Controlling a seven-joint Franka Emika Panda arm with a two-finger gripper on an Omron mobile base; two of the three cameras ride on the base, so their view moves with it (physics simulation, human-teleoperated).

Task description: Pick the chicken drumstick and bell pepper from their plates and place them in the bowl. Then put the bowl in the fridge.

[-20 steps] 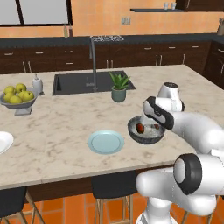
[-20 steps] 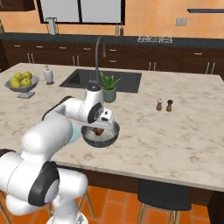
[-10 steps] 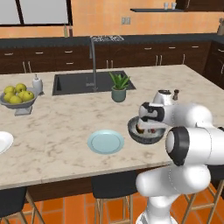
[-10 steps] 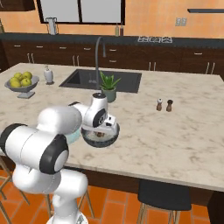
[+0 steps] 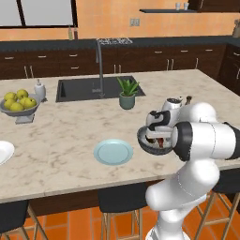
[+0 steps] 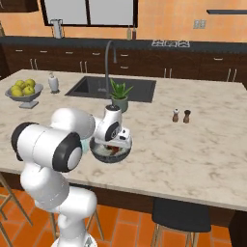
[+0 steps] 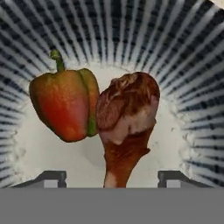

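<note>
In the hand view the claw (image 7: 112, 177) stands released: its two dark tips rise well apart, and the narrow bone end of the chicken drumstick (image 7: 127, 124) lies between them without being gripped. The drumstick rests in the bowl (image 7: 192, 65), thick end away from the camera, and the bell pepper (image 7: 65, 105) lies just beside it, touching or almost touching its side. So both foods are already in the bowl, and the part that remains, I judge, is to carry the bowl to the fridge.

For that step the thing to take is the bowl itself. It looks stiff and hard, probably not heavy, but its ribbed wall may be smooth and slippery. A hold on the rim (image 5: 142, 136), one tip inside and one outside, seems the best place. The pepper is round and could roll, and the drumstick could slide, so the bowl should stay level.

In the base views the bowl (image 6: 111, 150) sits on the worktop (image 6: 202, 144) near its front edge, under the hand. The pale blue plate (image 5: 113, 152) lies just beside it. Farther off are a small potted plant (image 5: 127, 93) and the sink (image 5: 84, 89).
</note>
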